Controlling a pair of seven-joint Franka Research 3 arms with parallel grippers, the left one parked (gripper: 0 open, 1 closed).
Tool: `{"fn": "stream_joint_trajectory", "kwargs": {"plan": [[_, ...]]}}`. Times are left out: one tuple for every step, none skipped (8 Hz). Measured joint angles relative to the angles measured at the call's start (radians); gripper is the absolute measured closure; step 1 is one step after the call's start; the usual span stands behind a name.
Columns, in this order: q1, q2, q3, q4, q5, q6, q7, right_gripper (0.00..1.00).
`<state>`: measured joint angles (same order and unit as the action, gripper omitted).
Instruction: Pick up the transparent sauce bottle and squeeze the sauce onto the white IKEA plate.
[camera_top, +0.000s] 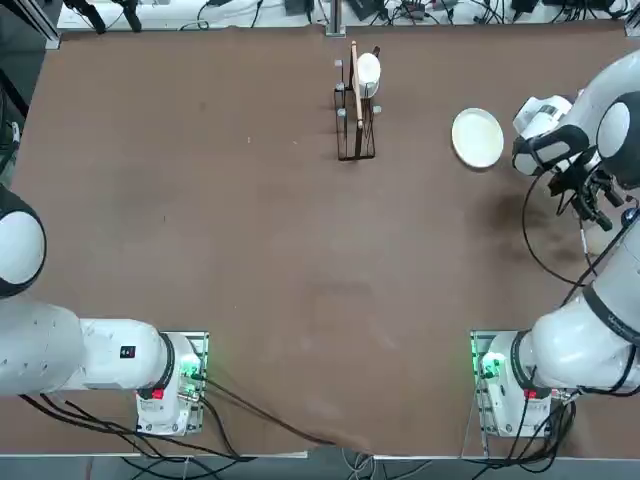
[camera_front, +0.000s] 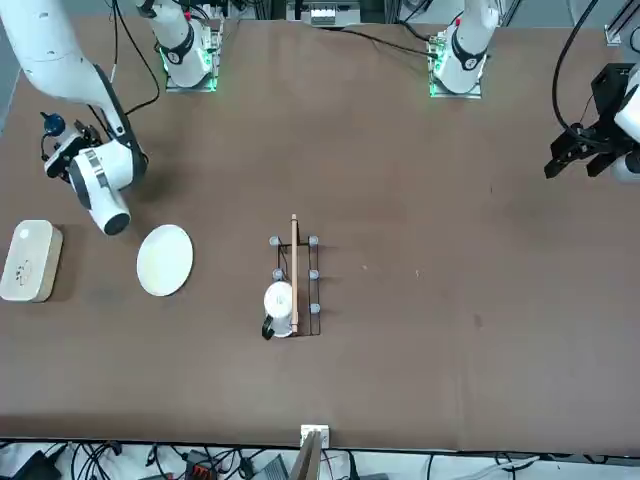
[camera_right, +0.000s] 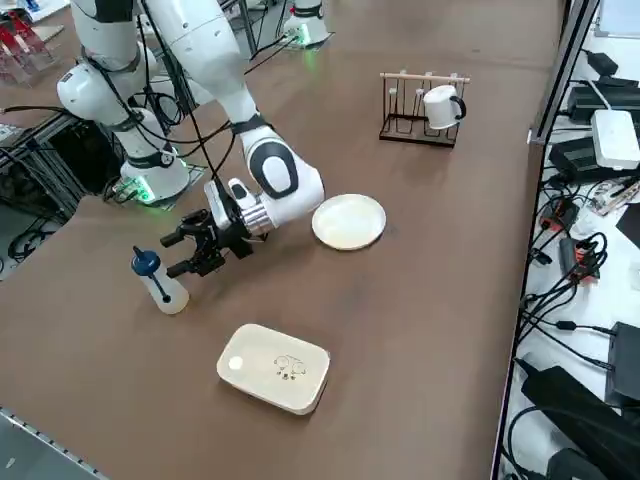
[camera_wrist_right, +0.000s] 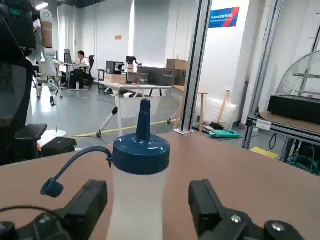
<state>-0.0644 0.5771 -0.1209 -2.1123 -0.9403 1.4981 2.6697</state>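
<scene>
Sauce bottle (camera_right: 168, 294), one, cloudy and see-through, blue top with a cap on a side strap: we find it upright on the worktop (camera_right: 420, 330), near the working arm's base, its nozzle pointing up. Right claw (camera_wrist_right: 149, 207), one: fingers apart, one on either side of the bottle's body as the wrist view has it, with nothing clamped between them; whether either finger touches the bottle we cannot tell. White plate (camera_right: 349, 222), one, round, shallow rim: lying flat on the worktop, apart from the bottle, no sauce showing on it. Also listed: a white rounded-rectangular dish (camera_right: 273, 368), near the bottle; a wire rack (camera_right: 418, 128) with a white mug (camera_right: 443, 107) on it, beyond the plate. A person (camera_wrist_right: 84, 61) sits in the room at the back. Done, by our reckoning: the approach alone, the claw being lined up with the bottle or very nearly so. Outstanding, as we judge it: the closing of the fingers, the lift, the carry across to the plate, the tipping of the nozzle over it and the squeeze. We would enter the whole as an early stage, with the main work unstarted.
</scene>
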Motion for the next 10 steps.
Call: {"fn": "stream_joint_trajectory", "kwargs": {"plan": [[-0.004,0.013,0.0,0.0,-0.014,0.0,0.025,0.0],[-0.012,0.03,0.0,0.0,-0.026,0.004,0.045,0.0],[-0.02,0.045,0.0,0.0,-0.032,0.009,0.048,0.0],[-0.026,0.056,0.0,0.0,-0.034,0.012,0.049,0.0],[-0.029,0.065,0.0,0.0,-0.034,0.013,0.051,0.0],[-0.031,0.074,0.0,-0.001,-0.046,0.013,0.059,0.0],[-0.039,0.085,0.0,-0.002,-0.064,0.014,0.066,0.0],[-0.051,0.097,0.0,-0.005,-0.079,0.016,0.071,0.0],[-0.062,0.108,-0.001,-0.007,-0.09,0.018,0.074,0.0],[-0.069,0.116,-0.001,-0.009,-0.098,0.018,0.076,0.0]]}}
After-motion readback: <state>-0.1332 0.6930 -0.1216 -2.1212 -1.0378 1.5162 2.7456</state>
